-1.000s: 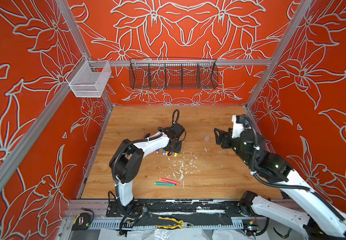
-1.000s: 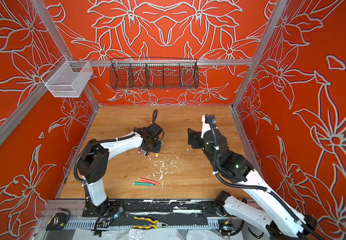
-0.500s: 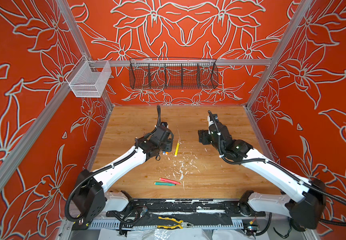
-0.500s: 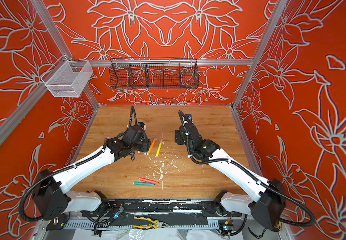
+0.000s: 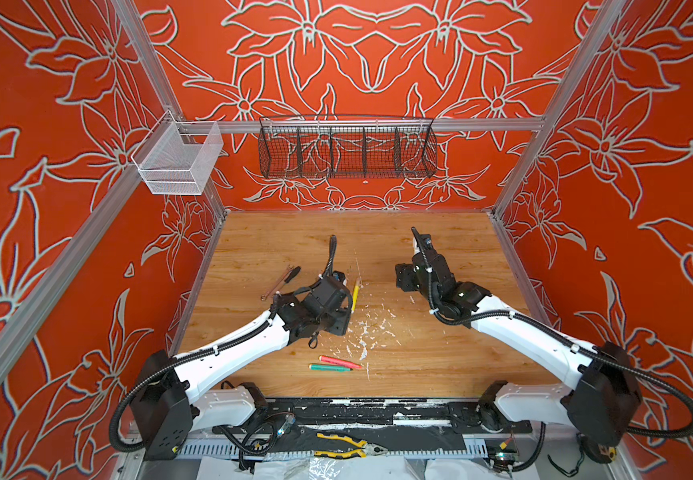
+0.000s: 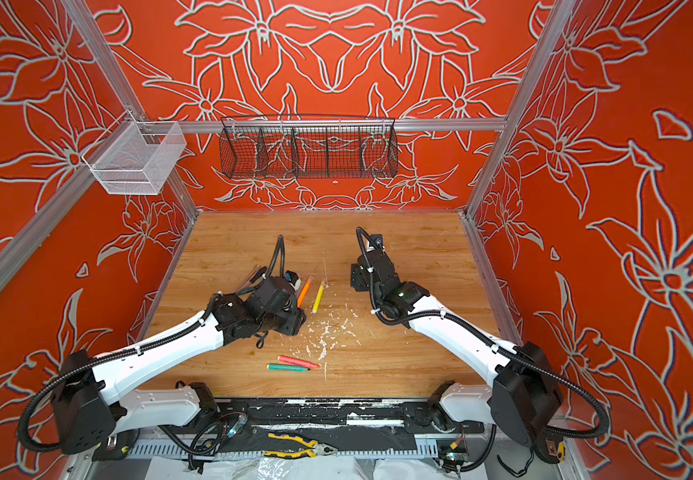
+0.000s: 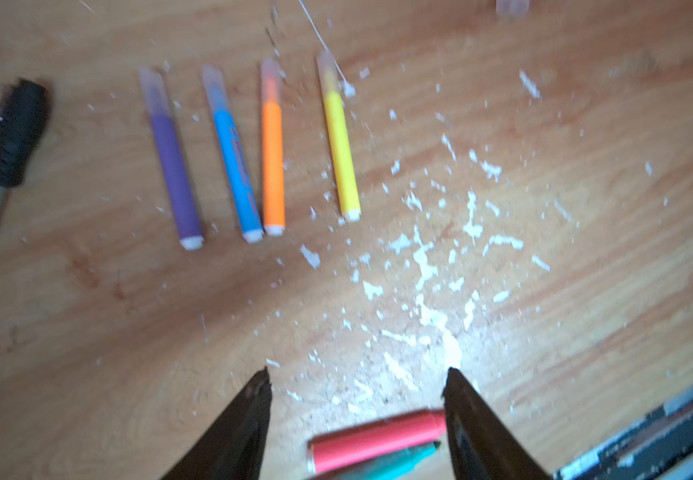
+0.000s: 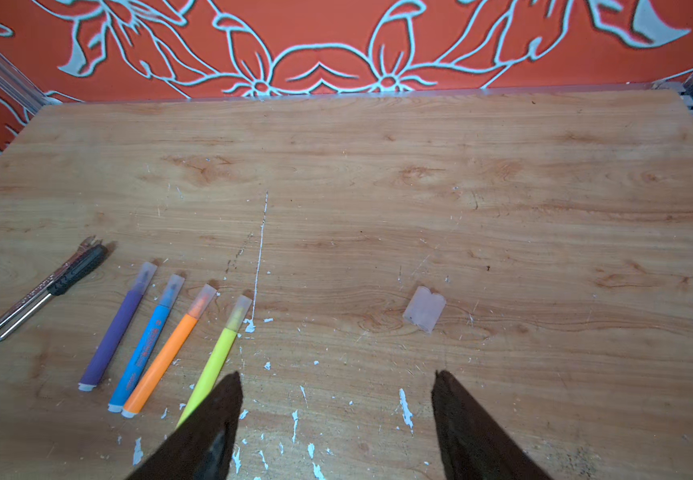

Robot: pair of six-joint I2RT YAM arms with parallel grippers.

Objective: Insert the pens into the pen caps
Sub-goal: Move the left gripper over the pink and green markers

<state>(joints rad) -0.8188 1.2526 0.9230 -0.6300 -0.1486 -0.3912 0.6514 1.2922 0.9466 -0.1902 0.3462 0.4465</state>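
Pens in four colours are already done: the purple pen (image 8: 114, 332), blue pen (image 8: 145, 345), orange pen (image 8: 170, 351) and yellow pen (image 8: 220, 345) lie side by side in a row on the desk (image 8: 378, 166), each with a translucent cap over its tip. Two remain. The pink-red pen (image 7: 378, 438) and green pen (image 7: 403, 457) lie together near the front edge of the desk, well apart from the row. The green one's bare pointed tip shows. The pink-red one looks uncapped too, though a finger hides its tip end in the left wrist view. Two spare pen caps (image 8: 424, 308) lie touching each other on the right side of the desk, away from both loose pens.

The left hand (image 7: 358, 372) is moving well above the desk, between the row and the pink-red and green pair, jaws parted with nothing between them. The right hand (image 8: 336, 373) faces the two caps, jaws wide apart and likewise empty.

By my reckoning four of the six are finished. What is left is to pick up a loose pen and a cap and join them, twice.
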